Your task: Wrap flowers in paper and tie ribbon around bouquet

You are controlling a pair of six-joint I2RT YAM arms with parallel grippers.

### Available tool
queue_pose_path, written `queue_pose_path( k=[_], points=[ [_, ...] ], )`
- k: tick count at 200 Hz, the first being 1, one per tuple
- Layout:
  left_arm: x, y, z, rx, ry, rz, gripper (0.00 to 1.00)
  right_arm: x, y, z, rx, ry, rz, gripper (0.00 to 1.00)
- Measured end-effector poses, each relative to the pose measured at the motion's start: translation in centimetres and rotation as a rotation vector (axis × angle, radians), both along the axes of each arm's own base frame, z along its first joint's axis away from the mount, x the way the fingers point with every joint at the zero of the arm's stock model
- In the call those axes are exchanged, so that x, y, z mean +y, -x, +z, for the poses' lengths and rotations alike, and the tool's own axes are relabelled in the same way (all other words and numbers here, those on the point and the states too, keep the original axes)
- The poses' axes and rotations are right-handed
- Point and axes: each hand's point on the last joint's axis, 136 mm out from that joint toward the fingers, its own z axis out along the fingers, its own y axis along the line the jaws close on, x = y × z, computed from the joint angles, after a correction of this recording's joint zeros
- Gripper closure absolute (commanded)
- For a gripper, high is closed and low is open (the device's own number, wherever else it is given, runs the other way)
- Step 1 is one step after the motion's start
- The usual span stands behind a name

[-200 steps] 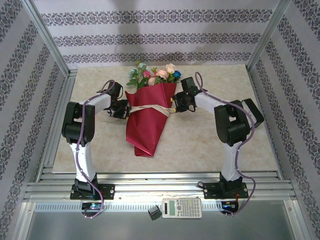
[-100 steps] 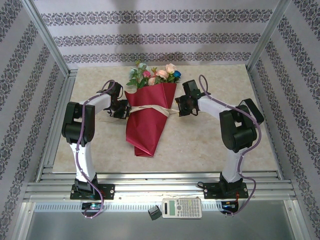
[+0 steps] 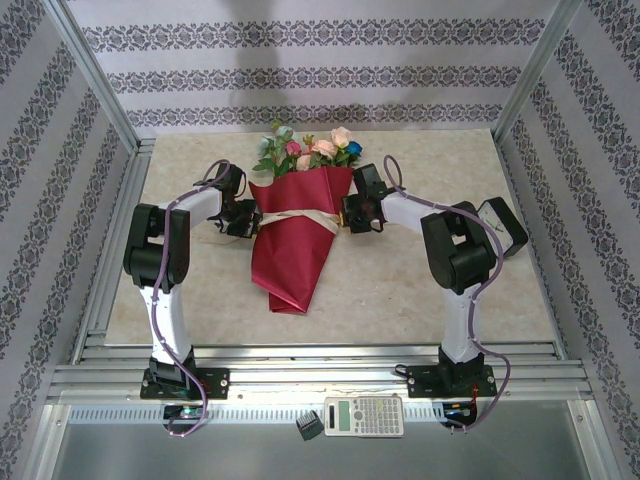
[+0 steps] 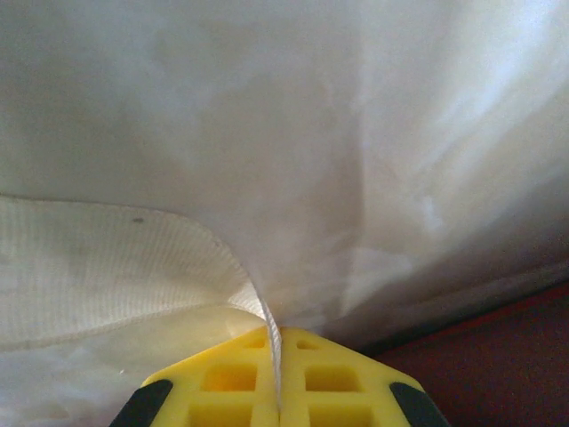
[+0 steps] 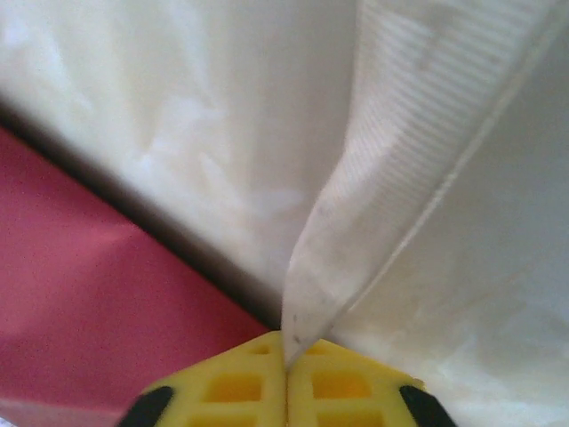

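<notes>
Beige marbled table (image 3: 430,290), striped-wallpaper walls (image 3: 300,75); crimson paper-cone bouquet (image 3: 295,245), blooms toward the far edge; left gripper (image 3: 244,219) and right gripper (image 3: 347,212) each pinch its cream gauzy ribbon (image 3: 300,215).

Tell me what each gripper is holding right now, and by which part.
Both hold the ribbon. The left gripper pinches the tail on the left side of the bouquet, and the right gripper pinches the tail on its right side.

Calc (image 3: 364,415) w/ small black item (image 3: 308,426) just left of it, on front metal ledge (image 3: 250,445).
</notes>
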Motion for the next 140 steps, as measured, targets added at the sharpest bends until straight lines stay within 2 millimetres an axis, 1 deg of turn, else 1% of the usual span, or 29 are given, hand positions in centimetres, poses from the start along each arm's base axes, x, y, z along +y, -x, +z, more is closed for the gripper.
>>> queue_pose_path(
  k=[17,31,49,77,100,123,140],
  points=[
    [0.2,-0.1,0.0,-0.004,-0.002,-0.002,1.0,-0.6,-0.1,-0.1,-0.003,0.018,0.003,1.0],
    [0.6,-0.1,0.2,-0.009,-0.005,-0.004,1.0,-1.6,-0.2,0.1,-0.008,0.034,0.003,1.0],
    [1.7,-0.3,0.5,-0.019,-0.008,0.008,1.0,-3.7,-0.4,0.9,-0.022,0.054,-0.004,1.0],
    [3.9,-0.7,1.0,-0.029,-0.014,0.039,1.0,-7.3,-1.2,3.0,-0.07,0.078,-0.02,1.0],
    [5.0,-0.8,1.1,-0.032,-0.017,0.054,1.0,-9.9,-1.5,4.0,-0.101,0.109,-0.01,1.0],
    [5.5,-0.9,1.1,-0.034,-0.017,0.062,1.0,-12.1,-1.2,3.9,-0.102,0.13,0.001,1.0],
    [6.0,-0.5,1.2,-0.035,-0.011,0.075,1.0,-14.3,-0.7,3.1,-0.085,0.143,-0.003,1.0]
  ],
)
